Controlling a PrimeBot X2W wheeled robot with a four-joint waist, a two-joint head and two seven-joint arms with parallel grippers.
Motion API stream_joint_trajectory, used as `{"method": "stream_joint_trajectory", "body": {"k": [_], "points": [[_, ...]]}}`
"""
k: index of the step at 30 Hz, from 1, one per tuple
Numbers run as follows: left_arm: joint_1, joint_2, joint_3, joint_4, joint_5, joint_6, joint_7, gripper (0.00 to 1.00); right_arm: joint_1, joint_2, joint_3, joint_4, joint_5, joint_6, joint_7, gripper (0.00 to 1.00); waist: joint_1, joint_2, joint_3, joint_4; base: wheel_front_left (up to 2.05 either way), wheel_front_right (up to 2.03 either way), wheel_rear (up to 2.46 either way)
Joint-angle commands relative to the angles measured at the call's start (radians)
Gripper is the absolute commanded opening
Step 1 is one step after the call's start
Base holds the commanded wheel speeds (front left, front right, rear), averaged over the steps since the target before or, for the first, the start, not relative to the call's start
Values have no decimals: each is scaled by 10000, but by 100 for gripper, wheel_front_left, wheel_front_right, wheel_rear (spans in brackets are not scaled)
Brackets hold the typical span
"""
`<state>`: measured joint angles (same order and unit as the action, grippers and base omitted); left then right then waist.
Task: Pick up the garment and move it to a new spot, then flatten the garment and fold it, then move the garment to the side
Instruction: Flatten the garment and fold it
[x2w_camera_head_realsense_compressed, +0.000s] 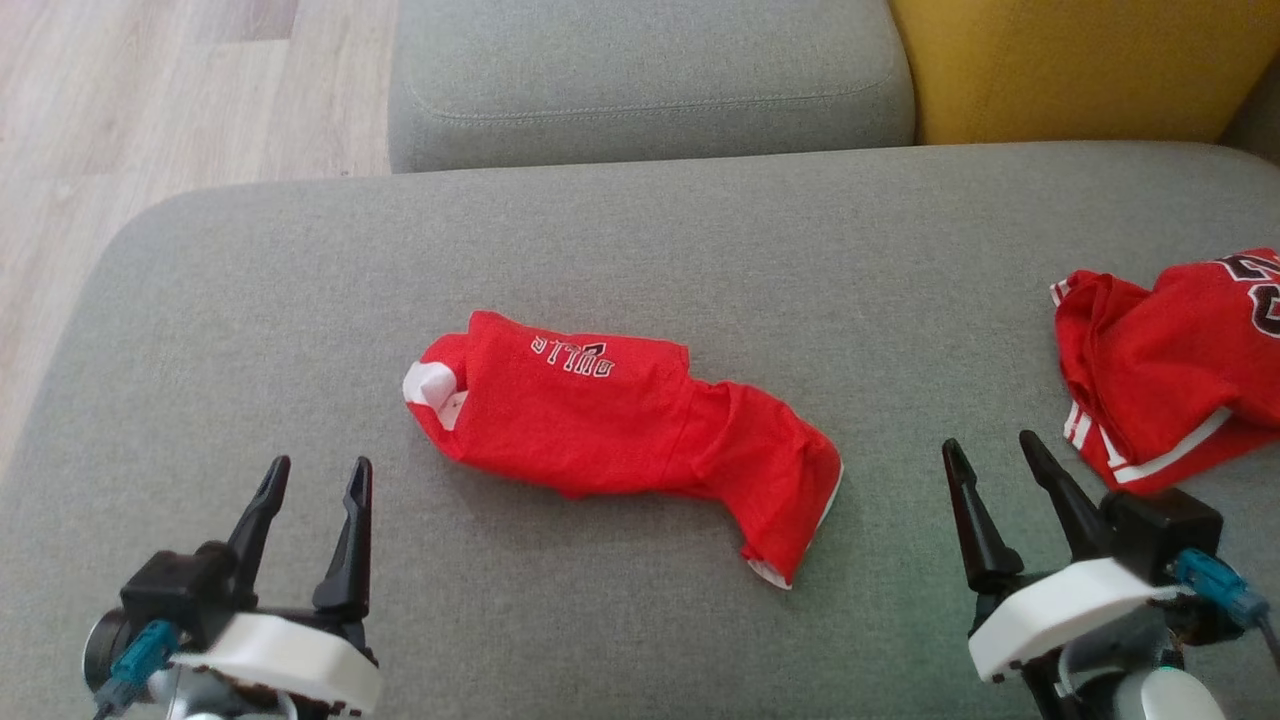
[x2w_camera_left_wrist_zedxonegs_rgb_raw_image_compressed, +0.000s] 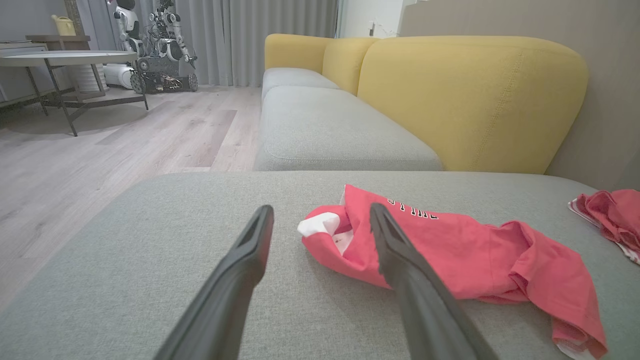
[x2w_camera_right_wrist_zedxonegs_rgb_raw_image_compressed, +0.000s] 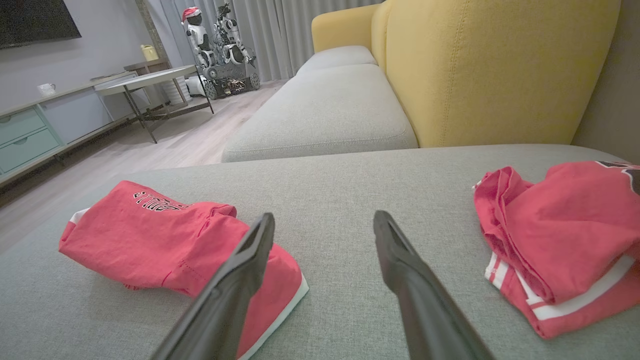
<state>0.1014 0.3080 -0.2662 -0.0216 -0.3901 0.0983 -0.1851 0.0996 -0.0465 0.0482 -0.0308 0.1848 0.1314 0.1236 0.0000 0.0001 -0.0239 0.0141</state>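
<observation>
- 1 crumpled red jersey garment with white lettering (x2w_camera_head_realsense_compressed: 620, 420): lies bunched near the middle of the grey fabric sofa seat (x2w_camera_head_realsense_compressed: 640, 230), touched by neither gripper.
- 1 second red garment with white striped trim (x2w_camera_head_realsense_compressed: 1160, 360): heaped at the seat's right edge, well apart from the first.
- Left gripper (x2w_camera_head_realsense_compressed: 320, 467): fingers spread, empty, near the lettered garment's left end.
- Right gripper (x2w_camera_head_realsense_compressed: 989, 442): fingers spread, empty, between the 2 garments.
- Yellow backrest cushion (x2w_camera_head_realsense_compressed: 1080, 70): behind the seat, right.

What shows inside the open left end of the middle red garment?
White fabric shows inside the opening of the red garment, which lies on the grey cushion. Anything deeper inside is covered by the garment's own folds.
</observation>
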Motion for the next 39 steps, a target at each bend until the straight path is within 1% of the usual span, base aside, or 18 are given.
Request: {"method": "stream_joint_trajectory", "body": {"k": [1,5,9,10,17,19,21,28,29,30,31,33,39], "points": [[-393,234,370,-345,-71,109,-33,100,-230,-37,210,-389,-21,-7,43,100,0,-1,13,11,0,0,0],[-454,235,362,-303,-102,100,-71,100,-252,-37,330,-361,-83,-7,115,100,0,-1,48,50,0,0,0],[-569,232,353,-243,-102,109,-115,100,-265,-37,914,-178,-321,-7,393,100,0,-1,137,122,0,0,0],[-569,232,353,-243,-102,109,-115,100,-265,-37,914,-178,-321,-7,393,100,0,-1,137,122,0,0,0],[-1001,177,257,-196,-68,60,-188,100,-414,-126,2857,815,-722,-7,784,100,0,-1,483,374,0,0,0],[-1144,147,224,-161,-59,32,-227,100,-533,-153,3158,1252,-835,-7,849,100,0,-1,589,461,0,0,0],[-1258,115,195,-113,-49,13,-271,100,-715,-144,3258,1671,-967,-7,715,100,0,-1,669,532,0,0,0],[-1548,-19,89,57,-20,-15,-399,100,-1199,-66,2745,2866,-1592,-7,323,100,0,-1,834,718,0,0,0],[-1575,-32,85,81,-23,-21,-418,100,-1262,-59,2679,3013,-1613,-7,305,48,0,-1,850,725,0,0,0],[-1600,-44,77,108,-24,-29,-437,100,-1321,-54,2621,3131,-1599,-7,247,3,0,-1,856,738,0,0,0],[-1621,-56,69,137,-24,-36,-454,100,-1375,-49,2559,3229,-1561,-7,189,0,0,-1,855,749,0,0,0],[-1647,-77,56,181,-25,-48,-488,100,-1480,-44,2436,3273,-1341,-7,23,0,0,-1,849,767,0,0,0],[-1697,-117,60,207,-9,-39,-573,100,-1854,-40,1905,2626,-741,-7,-378,0,0,-1,856,789,0,0,0]]}}
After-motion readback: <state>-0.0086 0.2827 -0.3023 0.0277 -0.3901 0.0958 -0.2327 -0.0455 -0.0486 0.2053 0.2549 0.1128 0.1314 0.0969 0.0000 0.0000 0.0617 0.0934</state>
